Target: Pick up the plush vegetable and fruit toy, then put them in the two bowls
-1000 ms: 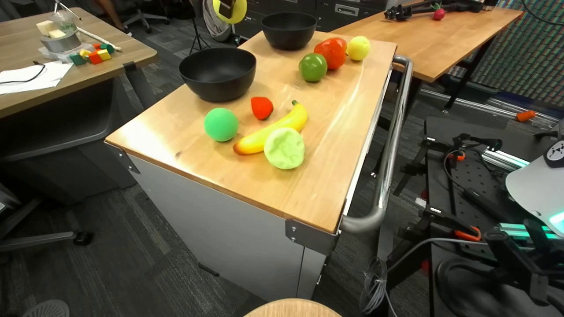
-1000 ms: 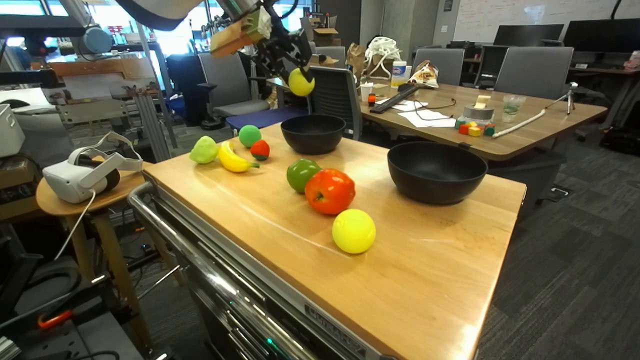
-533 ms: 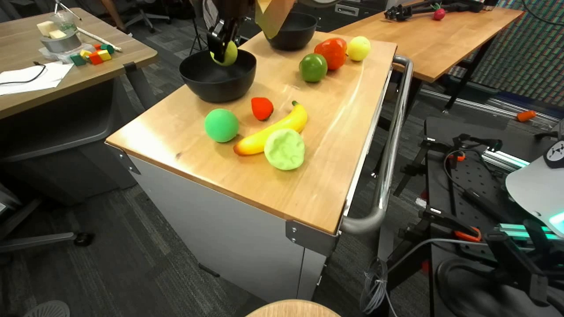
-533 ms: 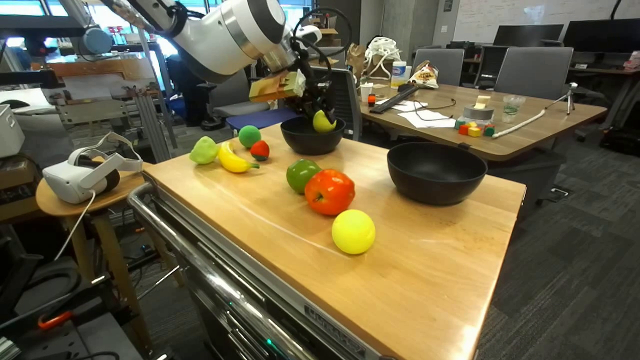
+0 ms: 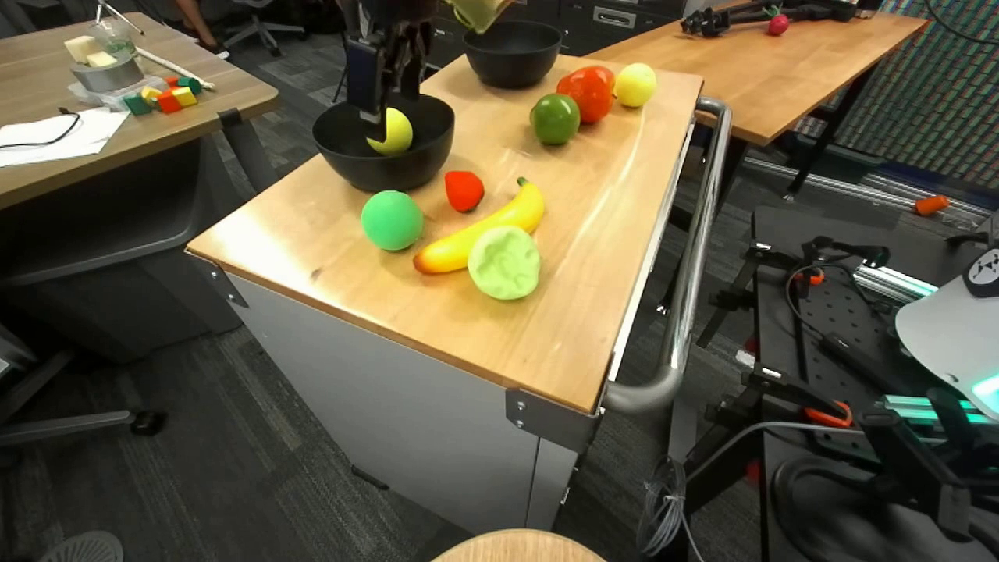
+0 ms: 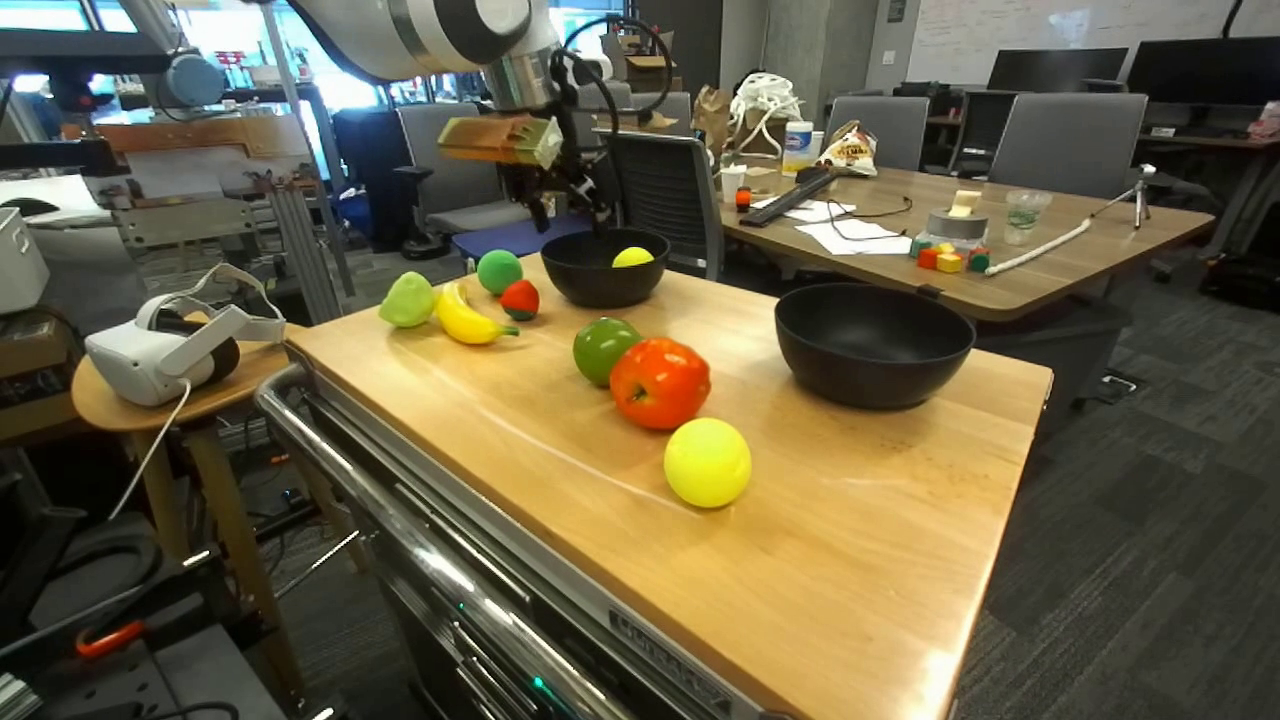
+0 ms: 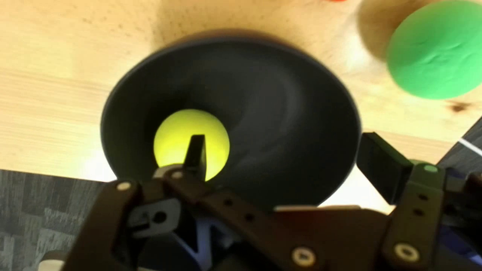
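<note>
A yellow ball [image 7: 169, 131] lies inside a black bowl [image 7: 263, 94], against its wall. Over that bowl my gripper [image 7: 288, 156] stands open, its fingers wide apart with nothing held; in the wrist view one fingertip [image 7: 196, 148] overlaps the ball. The second black bowl [image 6: 870, 370] looks unfilled. Spread on the wooden top are a bright green ball [image 6: 499, 272], a small red round [image 5: 463, 192], a banana [image 5: 484, 232] and a pale green cabbage [image 5: 504, 264]. A dark green round [image 6: 605, 352], a large red-orange round [image 6: 660, 385] and another yellow ball [image 6: 707, 463] sit closer to the second bowl.
The toys and bowls stand on a wooden cart top [image 6: 850, 520] with a metal rail [image 6: 430, 560] along one side. Beyond it is a table [image 6: 1080, 230] with small blocks and tape. A headset [image 6: 180, 340] rests on a round stool.
My gripper came down over the nearer bowl with the yellow ball, opened and let it drop inside, then rose a little. That bowl has shifted slightly.
</note>
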You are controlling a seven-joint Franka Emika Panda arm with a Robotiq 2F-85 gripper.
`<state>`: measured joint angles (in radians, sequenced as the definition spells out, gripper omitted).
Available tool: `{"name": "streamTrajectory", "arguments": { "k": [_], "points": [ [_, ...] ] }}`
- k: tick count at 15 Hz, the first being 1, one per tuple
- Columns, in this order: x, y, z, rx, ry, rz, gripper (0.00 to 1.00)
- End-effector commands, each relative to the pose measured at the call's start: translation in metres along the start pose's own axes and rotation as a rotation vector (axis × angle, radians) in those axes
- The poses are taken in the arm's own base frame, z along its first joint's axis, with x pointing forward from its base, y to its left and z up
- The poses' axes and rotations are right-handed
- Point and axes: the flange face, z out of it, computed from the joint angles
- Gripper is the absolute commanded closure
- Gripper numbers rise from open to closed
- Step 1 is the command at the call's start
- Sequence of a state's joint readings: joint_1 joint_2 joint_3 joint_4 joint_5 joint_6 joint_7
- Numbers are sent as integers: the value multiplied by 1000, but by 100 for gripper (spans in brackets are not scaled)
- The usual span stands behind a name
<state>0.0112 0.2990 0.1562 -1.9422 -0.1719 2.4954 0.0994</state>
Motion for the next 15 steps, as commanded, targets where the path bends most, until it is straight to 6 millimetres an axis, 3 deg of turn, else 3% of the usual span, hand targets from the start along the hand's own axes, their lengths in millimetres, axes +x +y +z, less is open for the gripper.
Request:
{"name": "streamTrajectory", "arguments": {
  "k": [1,2,3,6,15],
  "points": [
    [-35,-11,-55,-63,-129,5,0],
    [-44,-13,-61,-99,-173,16,0],
    [-22,-12,-40,-47,-133,-6,1],
    [-39,-14,-57,-75,-172,7,0],
    [-57,-2,19,28,-168,110,0]
  ]
}}
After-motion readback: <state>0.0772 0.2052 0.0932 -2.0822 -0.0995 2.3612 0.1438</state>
